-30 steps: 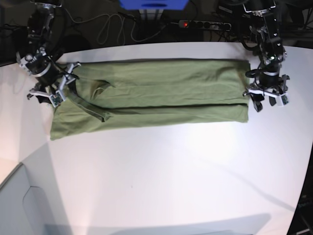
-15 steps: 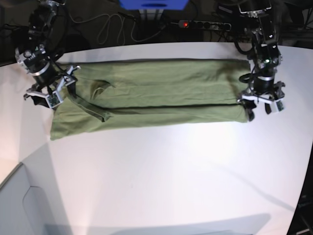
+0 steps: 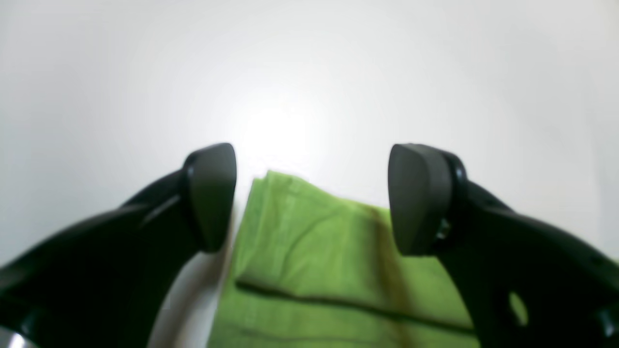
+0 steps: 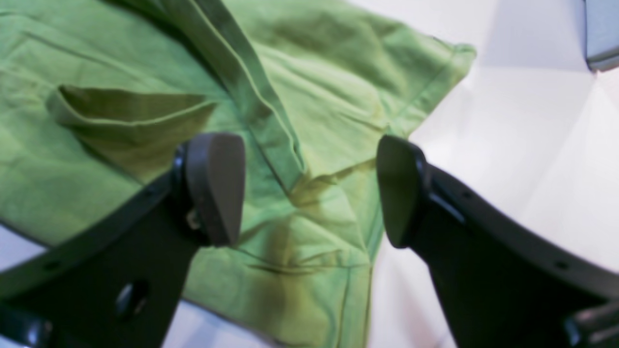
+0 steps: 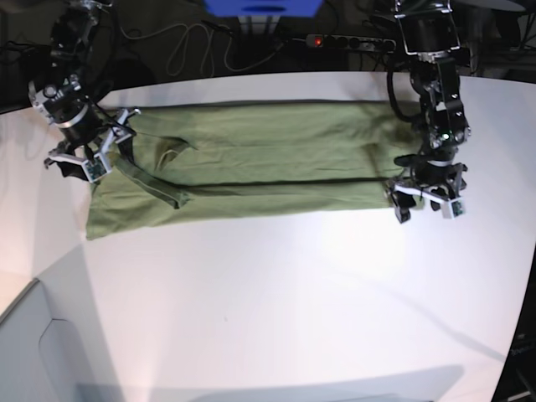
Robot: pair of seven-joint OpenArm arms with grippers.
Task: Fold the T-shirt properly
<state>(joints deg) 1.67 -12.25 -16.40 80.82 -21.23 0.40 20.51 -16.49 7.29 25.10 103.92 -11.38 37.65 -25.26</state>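
Note:
The olive-green T-shirt lies folded into a long band across the far part of the white table. My left gripper is open and empty, just above the shirt's near right corner; in the left wrist view that corner lies between and below the fingers. My right gripper is open and empty over the shirt's left end; the right wrist view shows a sleeve and creased folds below it.
A power strip with a red light and loose cables lie behind the table's far edge. A grey box corner shows at the right wrist view's upper right. The table's left front edge runs diagonally.
My left gripper has moved toward the near side and a little left, from beside the shirt's right edge to over its near right corner. My right gripper rose slightly over the shirt's left end.

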